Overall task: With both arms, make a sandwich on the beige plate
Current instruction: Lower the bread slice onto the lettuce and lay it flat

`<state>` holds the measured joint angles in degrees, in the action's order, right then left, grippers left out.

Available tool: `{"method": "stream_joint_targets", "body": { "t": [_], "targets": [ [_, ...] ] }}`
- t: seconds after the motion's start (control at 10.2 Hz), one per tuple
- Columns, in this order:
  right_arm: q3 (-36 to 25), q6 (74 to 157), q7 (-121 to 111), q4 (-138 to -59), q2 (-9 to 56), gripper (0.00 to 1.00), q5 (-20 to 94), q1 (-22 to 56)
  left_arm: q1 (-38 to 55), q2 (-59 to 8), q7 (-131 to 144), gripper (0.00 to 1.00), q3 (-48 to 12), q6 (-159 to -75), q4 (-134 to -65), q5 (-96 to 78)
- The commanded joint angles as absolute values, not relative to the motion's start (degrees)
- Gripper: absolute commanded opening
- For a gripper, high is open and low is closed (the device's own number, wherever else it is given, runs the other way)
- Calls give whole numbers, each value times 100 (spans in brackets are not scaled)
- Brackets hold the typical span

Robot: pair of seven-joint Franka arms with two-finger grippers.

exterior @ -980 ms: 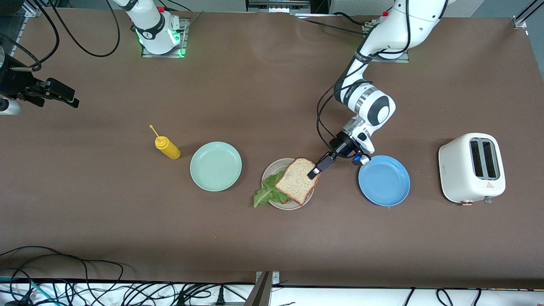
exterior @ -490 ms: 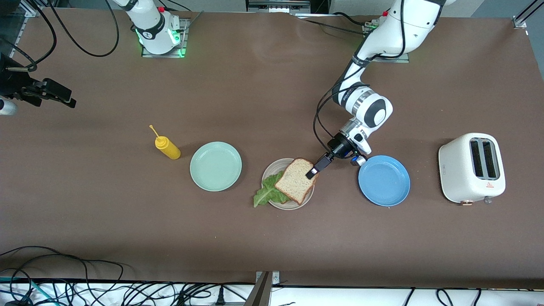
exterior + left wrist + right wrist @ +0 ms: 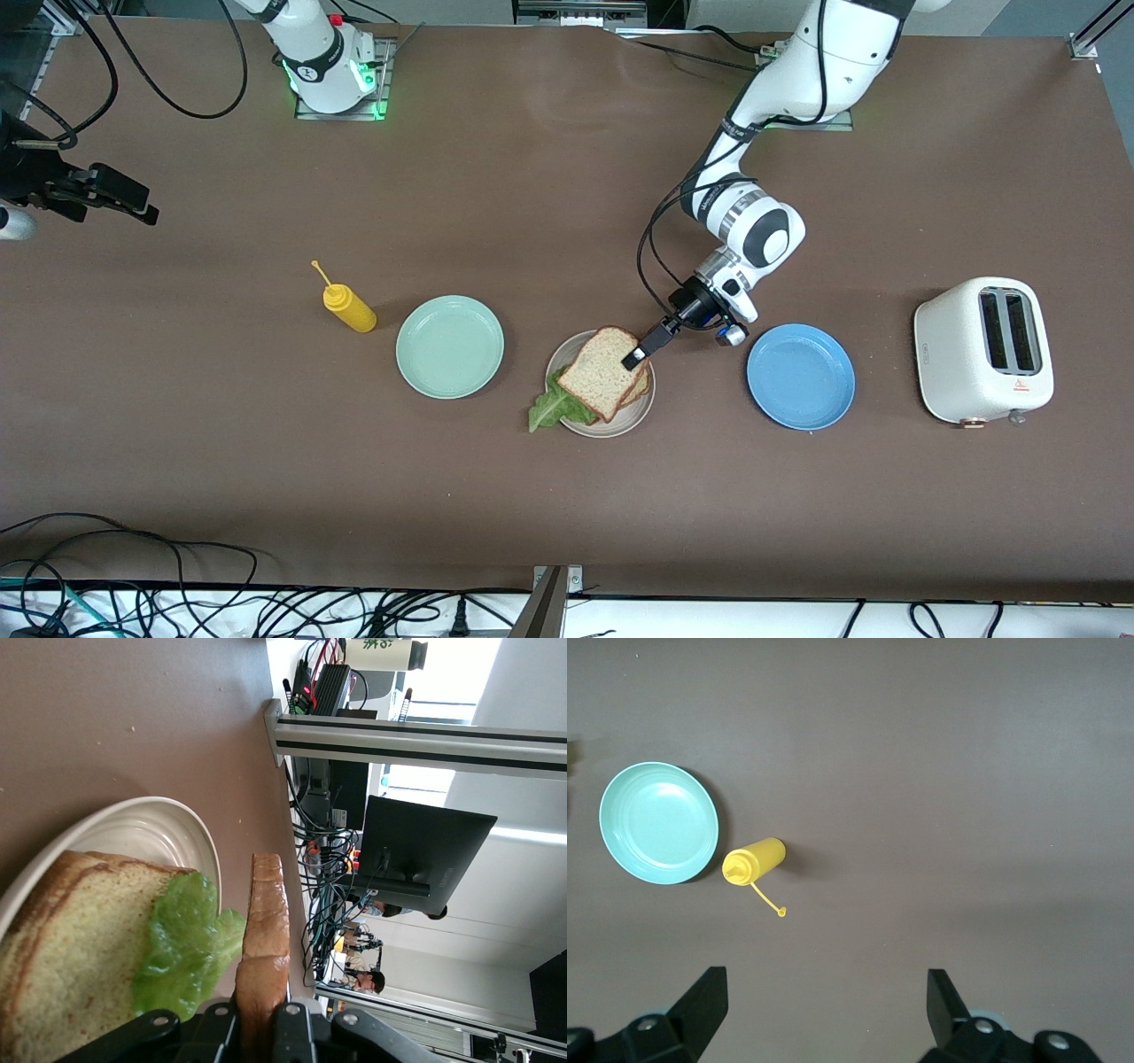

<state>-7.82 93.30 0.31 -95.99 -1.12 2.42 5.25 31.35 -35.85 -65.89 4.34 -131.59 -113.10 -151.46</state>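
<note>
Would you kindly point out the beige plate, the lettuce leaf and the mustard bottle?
beige plate (image 3: 611,427), front view, bare rim.
lettuce leaf (image 3: 551,409), front view, protruding tip.
mustard bottle (image 3: 352,309), front view, yellow body.

Table (image 3: 567,496): plain matte brown. Beige plate (image 3: 611,429): pale beige-pink. Top bread slice (image 3: 600,372): speckled tan with darker brown crust, over a second like slice (image 3: 53,948). Lettuce leaf (image 3: 554,408): ruffled bright green. Other plates: mint-green plate (image 3: 449,346); blue plate (image 3: 801,377). Squeeze bottle (image 3: 347,306): yellow. Toaster (image 3: 983,350): cream-white (dark slots). Arms: glossy white, black joints; left hand (image 3: 634,356) and right hand (image 3: 824,1010) black.
</note>
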Motion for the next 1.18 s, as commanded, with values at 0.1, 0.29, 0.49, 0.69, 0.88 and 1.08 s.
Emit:
{"method": "stream_joint_targets", "body": {
  "t": [0.1, 0.29, 0.49, 0.69, 0.88, 1.08],
  "targets": [
    [-800, 9237, 71, -9466, -79, 100, 325, 536, 3234, -3823, -7356, 0, 457, -13263, -11057, -16357],
    [-800, 9237, 88, -9466, -79, 100, 325, 536, 3234, -3797, -7383, 77, 457, -13263, -11057, -16295],
    [-791, 9237, 97, -9466, -70, 100, 325, 536, 3234, -3779, -7409, 100, 457, -13271, -11065, -16321],
    [-800, 9237, 97, -9466, -70, 100, 325, 536, 3226, -3771, -7610, 100, 457, -13393, -11065, -16321],
    [-800, 9237, 105, -9466, -70, 100, 325, 536, 3208, -3692, -7821, 100, 483, -13779, -11065, -16278],
    [-800, 9237, 105, -9466, -70, 100, 325, 536, 3173, -3350, -7893, 100, 518, -14840, -11004, -16034]
  ]
}}
